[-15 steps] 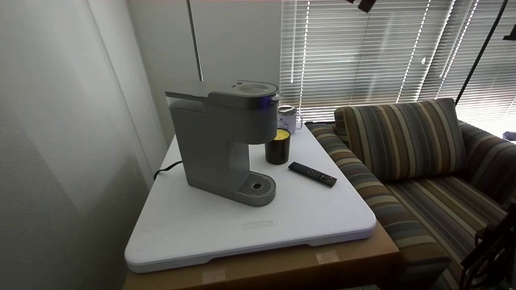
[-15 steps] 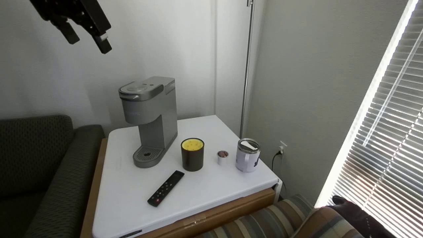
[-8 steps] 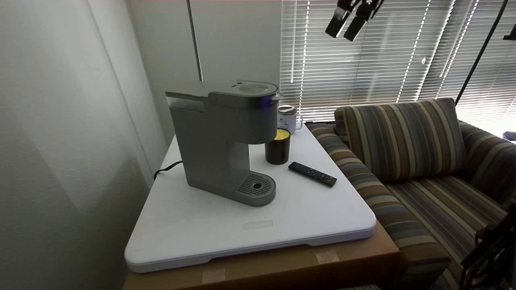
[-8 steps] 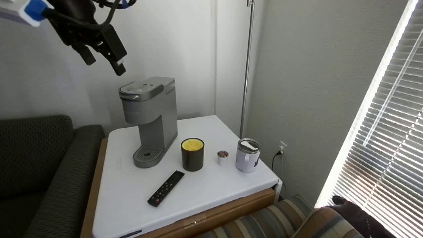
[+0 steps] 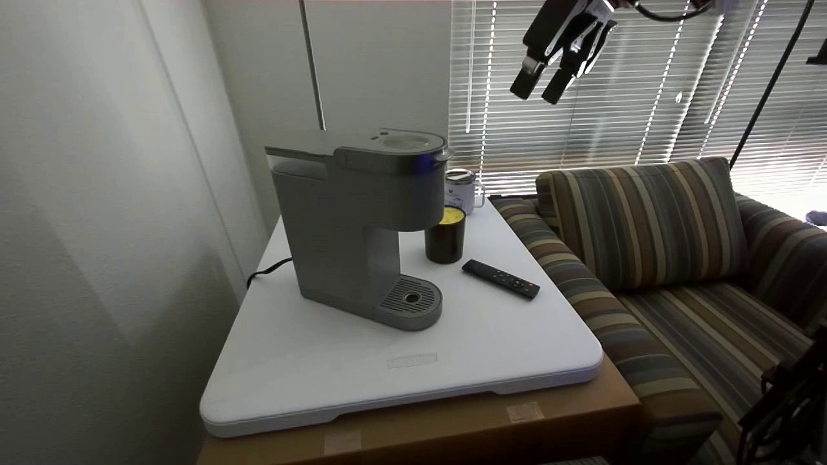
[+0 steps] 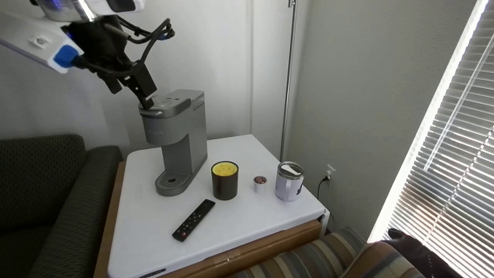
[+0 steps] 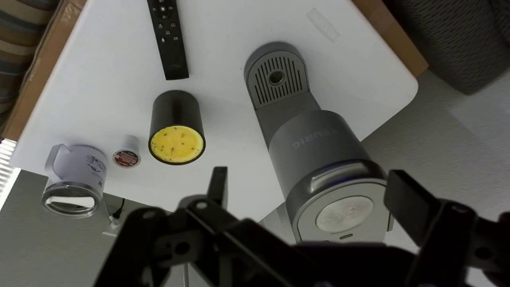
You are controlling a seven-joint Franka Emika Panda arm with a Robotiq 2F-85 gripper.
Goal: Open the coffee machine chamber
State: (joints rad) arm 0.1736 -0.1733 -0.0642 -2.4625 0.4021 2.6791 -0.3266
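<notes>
The grey coffee machine (image 5: 342,226) stands upright on the white table (image 5: 310,361); it also shows in an exterior view (image 6: 197,135) and in the wrist view (image 7: 310,139). Its chamber is covered by the rounded grey lid (image 7: 306,225), which lies down flat; the chamber's inside is hidden. A shiny handle (image 7: 338,174) sits at the lid's front edge. My gripper (image 5: 541,92) is open and empty, in the air above and in front of the machine's head, tilted down. In an exterior view the gripper (image 6: 131,96) overlaps the lid's front edge, apparently without contact.
A dark jar with a yellow top (image 6: 225,187), a black remote (image 6: 193,220), a small pod (image 6: 260,184) and a lidded mug (image 6: 288,185) stand or lie on the table. A striped armchair (image 5: 639,232) is beside it. A wall (image 5: 129,258) is close behind the machine.
My gripper has come down from the top of the exterior views and moved closer to the machine's head. It stays open. The machine and the table items have not moved.
</notes>
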